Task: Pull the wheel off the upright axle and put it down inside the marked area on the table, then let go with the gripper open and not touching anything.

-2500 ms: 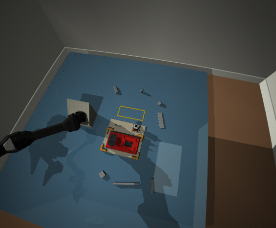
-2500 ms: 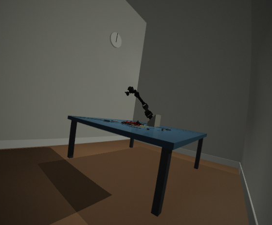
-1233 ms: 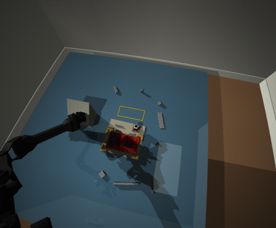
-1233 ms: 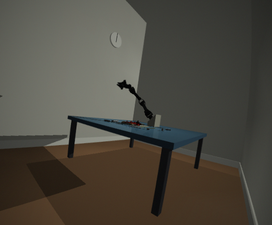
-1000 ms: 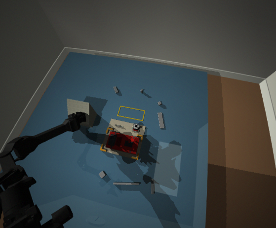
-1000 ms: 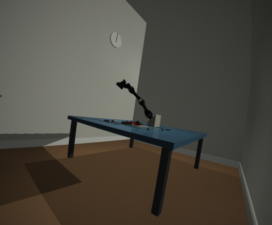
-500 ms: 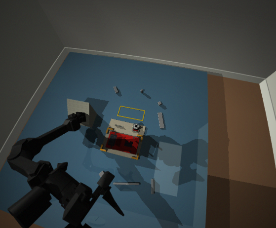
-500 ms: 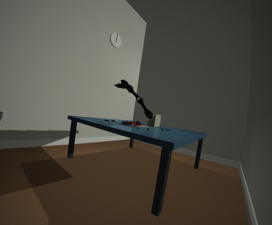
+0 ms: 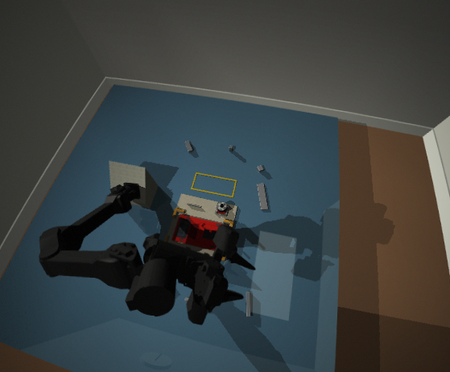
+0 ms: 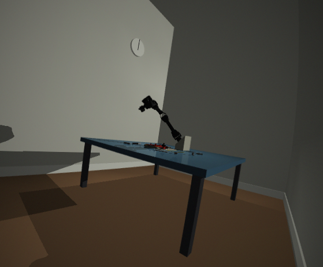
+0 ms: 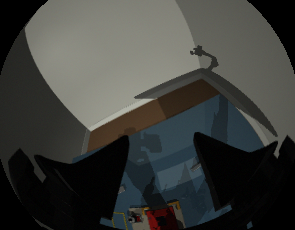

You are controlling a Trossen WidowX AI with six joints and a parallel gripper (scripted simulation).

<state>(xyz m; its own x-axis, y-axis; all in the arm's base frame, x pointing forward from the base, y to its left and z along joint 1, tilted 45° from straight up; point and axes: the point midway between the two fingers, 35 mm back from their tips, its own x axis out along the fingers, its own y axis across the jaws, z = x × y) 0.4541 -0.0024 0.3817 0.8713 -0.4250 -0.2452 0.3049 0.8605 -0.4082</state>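
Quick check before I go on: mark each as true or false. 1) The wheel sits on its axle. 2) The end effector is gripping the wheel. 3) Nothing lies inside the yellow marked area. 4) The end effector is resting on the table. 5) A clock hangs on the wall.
1) True: the wheel sits on its axle at the corner of the pale board.
2) False: the end effector is open, holds nothing, and is apart from the wheel.
3) True: the yellow marked area holds only bare table top.
4) False: it hangs high above the table.
5) True: clock.
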